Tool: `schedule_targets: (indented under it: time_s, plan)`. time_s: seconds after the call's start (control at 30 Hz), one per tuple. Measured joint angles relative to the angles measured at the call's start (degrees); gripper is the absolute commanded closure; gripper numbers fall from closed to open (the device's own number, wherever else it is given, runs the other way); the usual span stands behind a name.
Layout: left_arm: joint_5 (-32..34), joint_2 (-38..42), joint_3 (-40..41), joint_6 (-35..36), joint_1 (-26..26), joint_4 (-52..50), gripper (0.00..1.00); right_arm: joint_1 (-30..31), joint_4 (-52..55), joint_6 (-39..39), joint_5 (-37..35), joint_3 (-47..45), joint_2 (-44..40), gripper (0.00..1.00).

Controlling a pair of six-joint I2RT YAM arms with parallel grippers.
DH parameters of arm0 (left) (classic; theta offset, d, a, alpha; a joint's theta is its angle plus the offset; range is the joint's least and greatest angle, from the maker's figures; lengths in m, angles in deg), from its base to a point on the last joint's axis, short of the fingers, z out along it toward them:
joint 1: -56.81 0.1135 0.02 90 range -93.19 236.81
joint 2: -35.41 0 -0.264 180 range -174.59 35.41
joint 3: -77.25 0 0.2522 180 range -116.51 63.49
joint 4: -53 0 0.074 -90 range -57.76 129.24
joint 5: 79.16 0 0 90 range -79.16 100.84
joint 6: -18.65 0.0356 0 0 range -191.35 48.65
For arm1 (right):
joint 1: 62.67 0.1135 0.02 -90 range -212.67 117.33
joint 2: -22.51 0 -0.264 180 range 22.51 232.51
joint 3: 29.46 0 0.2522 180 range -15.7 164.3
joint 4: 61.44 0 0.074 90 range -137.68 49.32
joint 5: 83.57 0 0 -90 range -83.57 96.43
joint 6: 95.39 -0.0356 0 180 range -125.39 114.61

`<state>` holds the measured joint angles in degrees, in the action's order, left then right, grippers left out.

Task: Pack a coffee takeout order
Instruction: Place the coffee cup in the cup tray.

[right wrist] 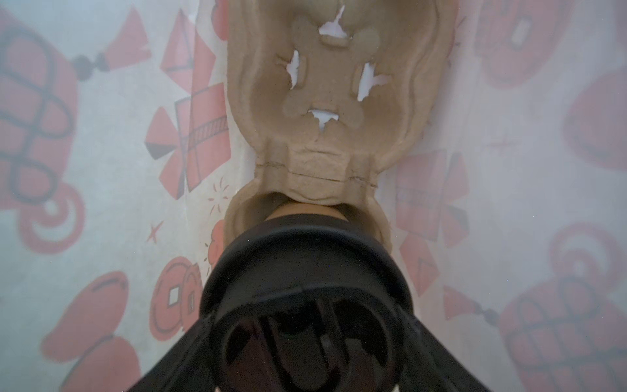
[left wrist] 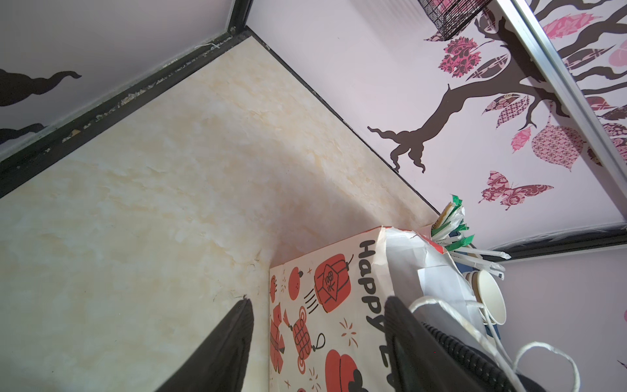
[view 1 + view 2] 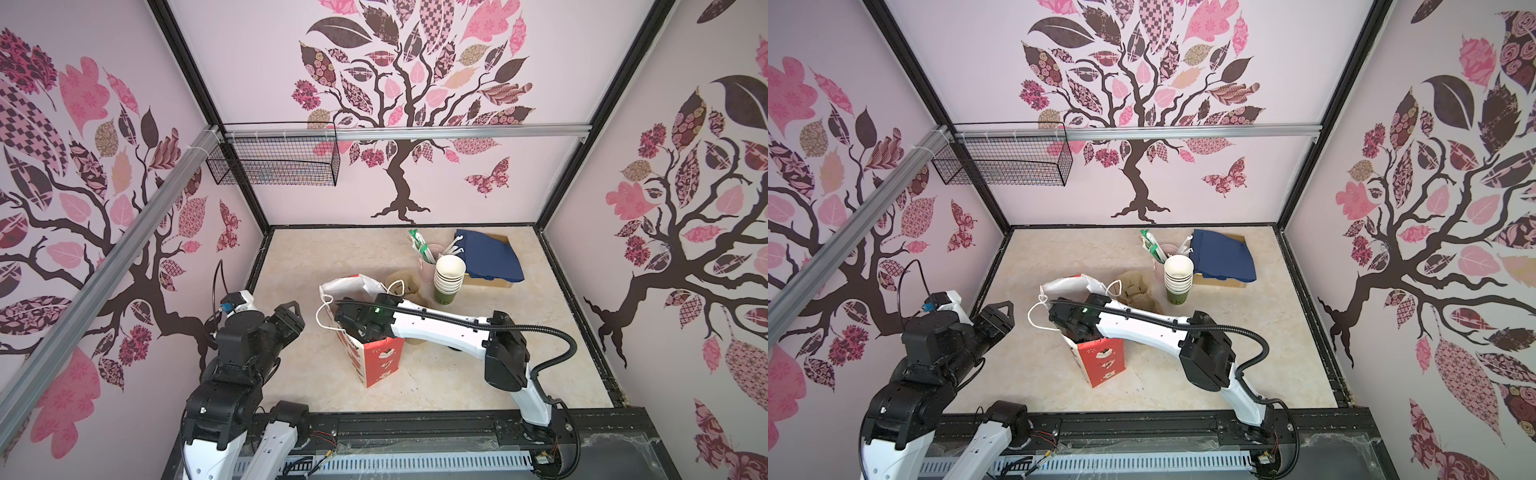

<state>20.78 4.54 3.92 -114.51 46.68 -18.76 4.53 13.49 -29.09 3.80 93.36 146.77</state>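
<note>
A red-and-white paper bag stands open mid-table. My right gripper reaches down into its mouth. In the right wrist view the gripper is part open around the black lid of the paper cup, one finger on each side. The cup sits in one pocket of a tan pulp carrier lying inside the bag. Another tan carrier lies on the table behind the bag. The navy napkin rests on a cardboard box at the back right. My left gripper hangs open left of the bag, holding nothing.
A stack of lidless cups and a pink cup of wrapped straws stand behind the bag. The cardboard box sits by the right wall. A wire basket hangs on the back left rail. One of the bag's white rope handles droops leftward.
</note>
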Motion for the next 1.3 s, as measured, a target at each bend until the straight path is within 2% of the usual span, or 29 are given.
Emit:
schedule_targets:
  time_s: [0.57,0.97,1.3]
  plan:
    - [1.25,-1.38,-0.48,-0.04,0.0,-1.14,0.35,-0.57,-0.2,3.08,0.85,0.02,0.07,0.25]
    - [-2.34,-0.79,-0.94,1.18,0.0,-0.85,0.33,0.17,-0.09,2.73,-0.61,0.17,-0.22,0.21]
    - [-7.48,-1.4,-3.67,1.53,0.0,-0.61,0.27,0.28,2.16,2.71,-0.81,3.1,0.87,0.14]
